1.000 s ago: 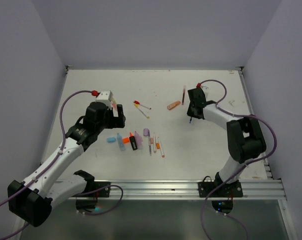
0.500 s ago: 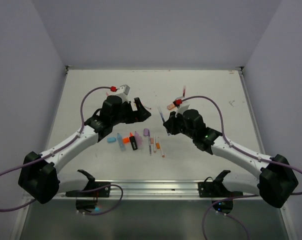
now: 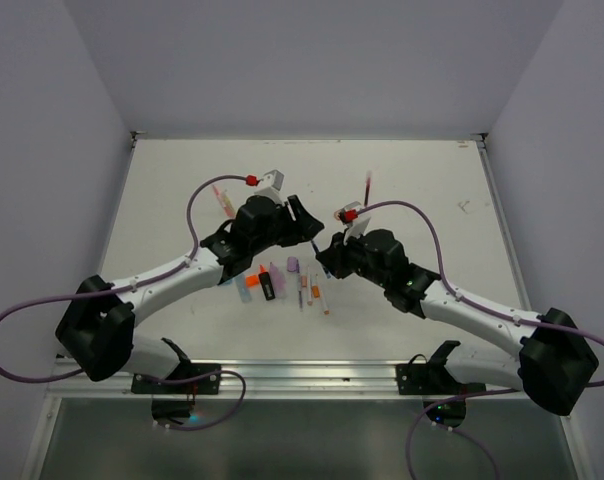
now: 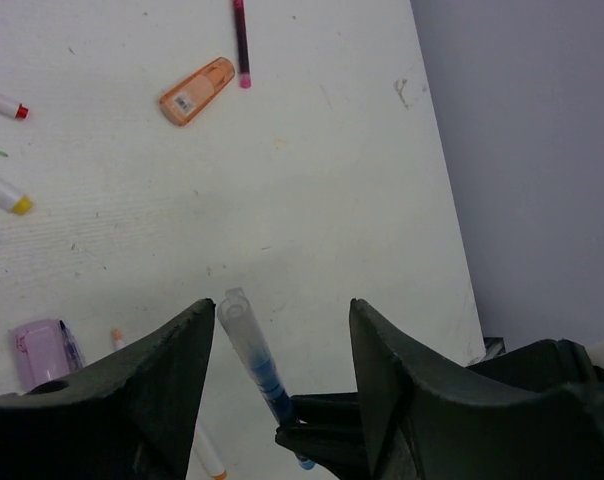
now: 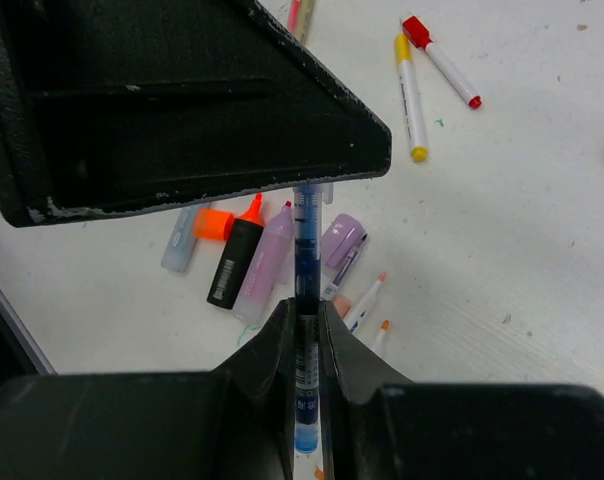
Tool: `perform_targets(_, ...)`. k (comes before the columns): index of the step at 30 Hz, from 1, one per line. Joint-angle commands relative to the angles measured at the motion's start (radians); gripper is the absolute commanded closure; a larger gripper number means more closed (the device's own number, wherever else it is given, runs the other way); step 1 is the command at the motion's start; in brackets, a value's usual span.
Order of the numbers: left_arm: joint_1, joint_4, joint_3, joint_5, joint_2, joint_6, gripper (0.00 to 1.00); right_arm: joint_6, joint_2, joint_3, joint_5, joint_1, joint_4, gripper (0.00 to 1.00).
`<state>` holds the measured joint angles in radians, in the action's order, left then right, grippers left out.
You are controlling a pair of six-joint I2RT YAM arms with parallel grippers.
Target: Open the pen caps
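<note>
Your right fingers [image 5: 334,345] clamp the blue pen [image 5: 304,250] over the middle of the bench [image 3: 432,180]. Its clear cap [image 4: 236,312] sits between your part-open left fingers [image 4: 197,338]. The label on the orange highlighter [image 4: 197,90] is unreadable.

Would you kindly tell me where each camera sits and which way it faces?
Top external: above and behind the bases, looking down on the white table; the left arm and right arm show, meeting over the loose pens.
Left wrist: on the left arm, facing the table's right edge and the wall past the open left gripper; its two dark fingers show.
Right wrist: looks down along the right gripper, shut on the blue pen; its fingers show.
Shared: both wrist views show the blue pen.
</note>
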<state>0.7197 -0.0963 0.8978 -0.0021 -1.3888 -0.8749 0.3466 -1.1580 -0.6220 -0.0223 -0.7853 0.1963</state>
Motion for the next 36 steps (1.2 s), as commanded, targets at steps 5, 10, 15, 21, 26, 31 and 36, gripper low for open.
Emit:
perform_targets(5,0.024,-0.056,0.047,-0.068,-0.030,-0.024,0.54,-0.015,0.006,0.021,-0.013,-0.008,0.100,0.91)
perform_targets(10,0.030,-0.052,0.052,-0.084,-0.046,-0.027,0.76,-0.017,0.003,0.027,-0.016,-0.006,0.109,0.89)
perform_targets(15,0.032,-0.052,0.050,-0.090,-0.042,-0.010,0.99,-0.005,0.000,0.030,-0.027,-0.008,0.115,0.74)
perform_targets(21,0.034,-0.065,0.026,-0.058,-0.020,0.025,1.00,-0.004,-0.034,-0.019,-0.030,-0.008,0.084,0.48)
perform_targets(26,0.040,-0.092,-0.010,-0.035,0.017,0.030,1.00,-0.011,-0.080,-0.062,-0.033,-0.008,0.084,0.48)
perform_targets(31,0.041,-0.114,-0.039,-0.033,0.047,0.031,1.00,-0.006,-0.114,-0.094,-0.031,-0.008,0.112,0.57)
perform_targets(36,0.041,-0.137,-0.042,-0.059,0.066,0.022,1.00,-0.009,-0.117,-0.085,-0.041,-0.008,0.088,0.92)
